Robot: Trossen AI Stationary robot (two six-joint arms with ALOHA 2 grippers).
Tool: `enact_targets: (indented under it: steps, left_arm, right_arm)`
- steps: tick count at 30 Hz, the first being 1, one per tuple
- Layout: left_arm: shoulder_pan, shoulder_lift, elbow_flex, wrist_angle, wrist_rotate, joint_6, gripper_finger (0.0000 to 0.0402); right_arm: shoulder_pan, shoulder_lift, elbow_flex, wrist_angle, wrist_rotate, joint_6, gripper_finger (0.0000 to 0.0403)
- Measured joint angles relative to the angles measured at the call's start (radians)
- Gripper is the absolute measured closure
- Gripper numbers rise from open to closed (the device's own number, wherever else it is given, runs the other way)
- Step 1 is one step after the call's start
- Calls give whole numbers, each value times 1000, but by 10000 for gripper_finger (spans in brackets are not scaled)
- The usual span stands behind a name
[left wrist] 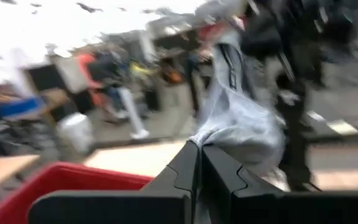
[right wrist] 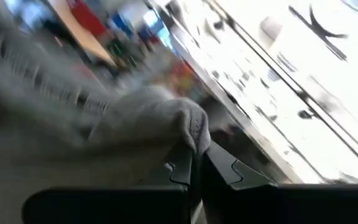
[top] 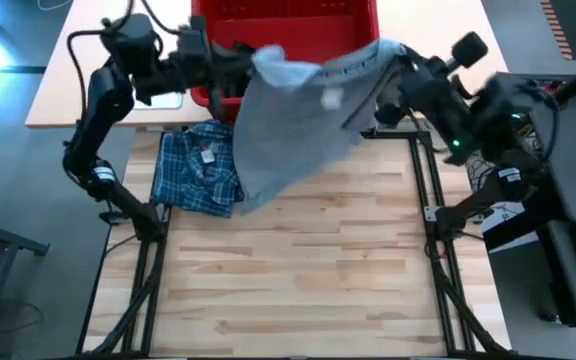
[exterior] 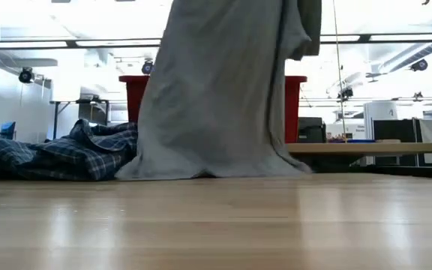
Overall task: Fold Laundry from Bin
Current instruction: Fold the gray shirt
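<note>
Hanging between the two arms, the grey T-shirt point(top: 298, 120) is stretched above the table point(top: 308, 270), its lower hem brushing the wood in front of the red bin point(top: 288, 25). The left gripper point(top: 230, 62) pinches one top corner with fingers clamped together on the cloth; the right gripper point(top: 393, 62) seems to grip the other likewise. Beside the T-shirt lies the plaid shirt point(top: 198, 168), crumpled
</note>
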Motion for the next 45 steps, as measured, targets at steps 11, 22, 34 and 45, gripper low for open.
enact_targets:
  steps: [11,22,34,45]
  left_arm:
    - [-323,-110,-226,-205,58,-136,401]
    - [-824,-113,-589,-142,-12,-658,401]
    - [-996,-88,-801,-54,-131,-853,401]
    - [-690,-109,-1076,-32,-224,-592,401]
  right_arm:
    - [417,-29,89,-864,-235,983,394]
    - [655,79,-157,-1057,-902,1802,394]
    - [772,179,-235,-1035,-792,2029,394]
    - [722,144,-599,-1148,-801,2302,394]
